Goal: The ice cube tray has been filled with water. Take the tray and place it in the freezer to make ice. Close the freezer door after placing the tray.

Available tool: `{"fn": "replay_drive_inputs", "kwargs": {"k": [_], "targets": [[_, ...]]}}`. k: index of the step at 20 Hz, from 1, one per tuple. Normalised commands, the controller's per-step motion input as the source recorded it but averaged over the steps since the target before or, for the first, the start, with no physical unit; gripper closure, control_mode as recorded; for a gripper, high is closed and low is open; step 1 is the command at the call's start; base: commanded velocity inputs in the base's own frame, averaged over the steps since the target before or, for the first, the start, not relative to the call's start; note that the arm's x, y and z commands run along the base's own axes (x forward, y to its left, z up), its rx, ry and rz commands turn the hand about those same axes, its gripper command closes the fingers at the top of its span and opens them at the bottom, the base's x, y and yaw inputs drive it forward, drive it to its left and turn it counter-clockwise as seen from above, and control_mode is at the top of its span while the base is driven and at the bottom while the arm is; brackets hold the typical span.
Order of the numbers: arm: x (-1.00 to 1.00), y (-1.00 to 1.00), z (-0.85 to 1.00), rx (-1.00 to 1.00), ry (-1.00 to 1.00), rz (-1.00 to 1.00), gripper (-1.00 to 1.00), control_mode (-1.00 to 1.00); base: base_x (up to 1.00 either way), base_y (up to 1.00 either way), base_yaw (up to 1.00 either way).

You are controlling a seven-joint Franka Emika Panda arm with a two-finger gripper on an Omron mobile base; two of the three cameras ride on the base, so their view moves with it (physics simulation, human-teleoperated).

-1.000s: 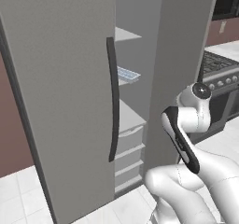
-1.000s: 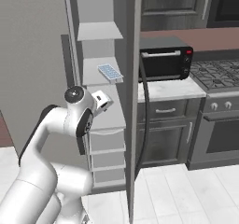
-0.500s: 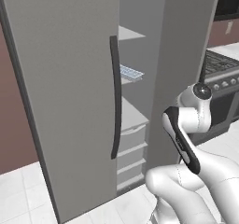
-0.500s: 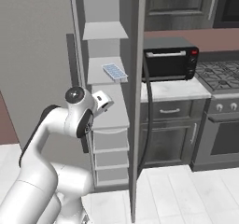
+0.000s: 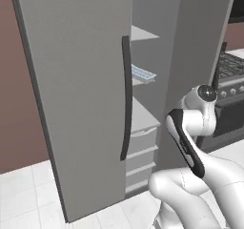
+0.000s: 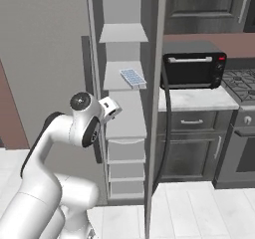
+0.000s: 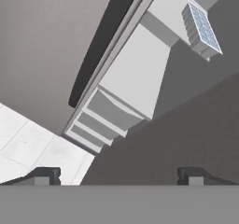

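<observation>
Gripper (image 7: 119, 175) wide open, holding nothing, 2 dark fingertips (image 7: 45, 175) far apart at the bottom of the hand view. Pointed into the open freezer (image 6: 124, 91) from outside, hand tucked close to the arm's own elbow (image 6: 107, 109), well short of the shelves.

Ice cube tray (image 7: 200, 28) up and to the right of the gripper in the hand view, well apart from both fingers, lying flat near the front edge of a white shelf (image 7: 175, 8). Same tray (image 6: 133, 77) above and just right of the hand in the right base view, and (image 5: 143, 73) above and left of the arm in the left base view, poking out past the door edge. Pale blue water (image 7: 204, 26) glossy in 2 rows of cells.

Straight ahead of the gripper, a wider bare shelf (image 7: 135, 78), and below it 3 white drawers (image 7: 102, 120) stacked.

Neighbouring door (image 5: 78, 94) closed, standing left of the gripper, dark curved handle (image 5: 126, 97) running down its near edge; same handle (image 7: 100, 45) a dark diagonal bar above the left fingertip in the hand view.

Right of the hand, the open freezer door (image 6: 155, 108) edge-on, with a black toaster oven (image 6: 194, 69) on a pale counter (image 6: 196, 99) beyond it.
</observation>
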Motion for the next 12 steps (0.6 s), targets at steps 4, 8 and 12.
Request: {"fn": "replay_drive_inputs", "kwargs": {"k": [4, 8, 12], "targets": [[0.0, 0.0, 0.0, 0.0, 0.0, 0.0, -1.0, 1.0, -0.26, -0.33, 0.17], [0.0, 0.0, 0.0, 0.0, 0.0, 0.0, -1.0, 1.0, -0.3, -0.4, 0.17], [0.0, 0.0, 0.0, 0.0, 0.0, 0.0, -1.0, 1.0, -0.28, -0.45, 0.15]]}}
